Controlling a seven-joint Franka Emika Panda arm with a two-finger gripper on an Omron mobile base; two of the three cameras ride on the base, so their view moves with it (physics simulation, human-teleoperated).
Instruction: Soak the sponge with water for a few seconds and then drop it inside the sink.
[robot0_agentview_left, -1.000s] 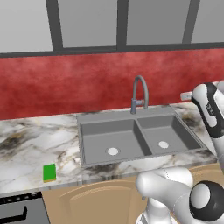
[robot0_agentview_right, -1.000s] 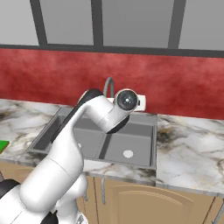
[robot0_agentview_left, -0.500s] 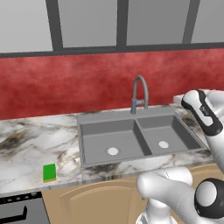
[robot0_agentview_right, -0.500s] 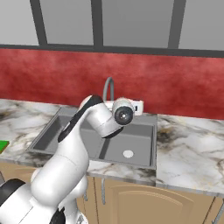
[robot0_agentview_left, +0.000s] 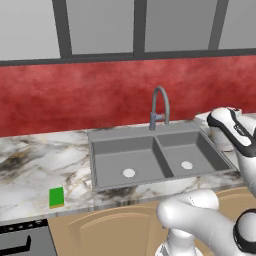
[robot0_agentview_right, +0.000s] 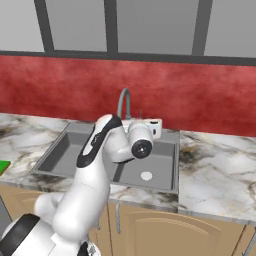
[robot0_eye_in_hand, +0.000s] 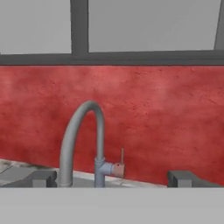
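Note:
The green sponge (robot0_agentview_left: 56, 197) lies flat on the marble counter, well to the left of the sink (robot0_agentview_left: 95, 136), and its corner shows at the left edge of the right base view (robot0_agentview_right: 2, 167). The dark grey double-basin sink (robot0_agentview_right: 59, 146) holds nothing. No water shows at the spout of the arched grey faucet (robot0_eye_in_hand: 83, 140). My gripper (robot0_eye_in_hand: 113, 179) is open and holds nothing, its fingertips (robot0_eye_in_hand: 43, 178) spread wide. It hangs over the right basin, level with the faucet (robot0_agentview_right: 124, 102) and facing it, far from the sponge.
A red backsplash (robot0_agentview_left: 75, 100) and a window run behind the counter. The faucet's small handle (robot0_eye_in_hand: 119, 168) sticks out to its right. My white arm (robot0_agentview_left: 232, 131) arches over the sink's right side. A dark stove edge (robot0_agentview_left: 22, 240) sits at the lower left.
The arm has come down and the hand has swung in toward the faucet over the right basin. The gripper stayed open. The sponge has not moved.

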